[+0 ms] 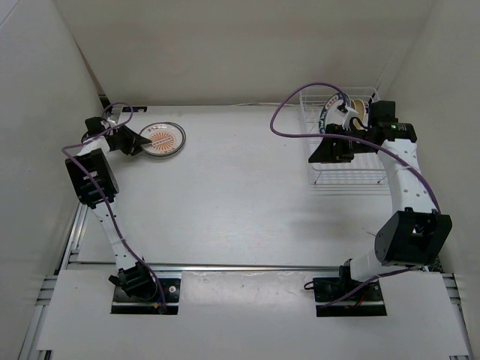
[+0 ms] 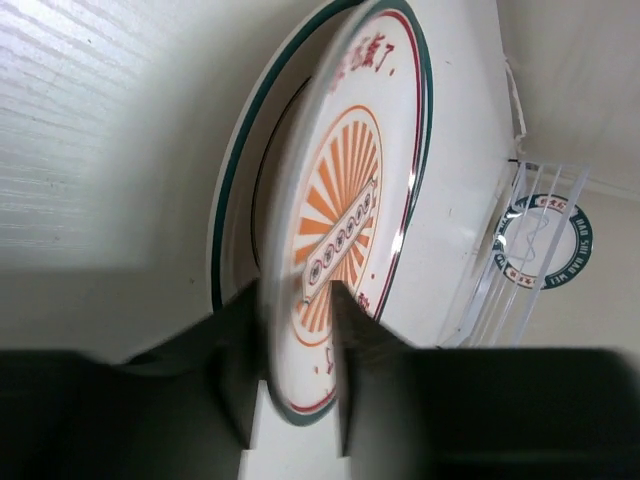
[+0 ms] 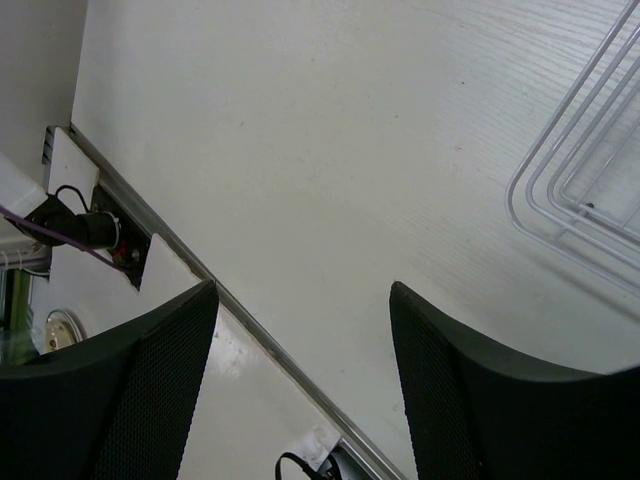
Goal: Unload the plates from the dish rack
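**Rim pinch on a slick plate, two more on edge in the rack**

The left claw is pinching the near rim of a small round white plate with an orange sunburst pattern, with one black finger on each face of the edge. From above, the plate lies at the far left of the white table, well apart from the rack, with the left claw at its left side. A second dark-green rim shows behind the plate in the wrist view. Whether that is another plate under it cannot be told.

The right claw is spread wide with nothing between its fingers, and bare table lies below it. From above it sits over the near left part of the rectangular white wire-grid dish rack. At the rack's far end, a white plate with a dark blue-green rim and a plain tan plate stand on edge.

The plates look stiff, light and glazed, so they are probably slippery and would chip if knocked against the wires or dropped. The sensible hold is the top rim that stands clear of the wires, with one finger on each face. A straight upward lift would free the plate from the wires. A rim pinch lets a plate swing, so slow carrying seems wise.
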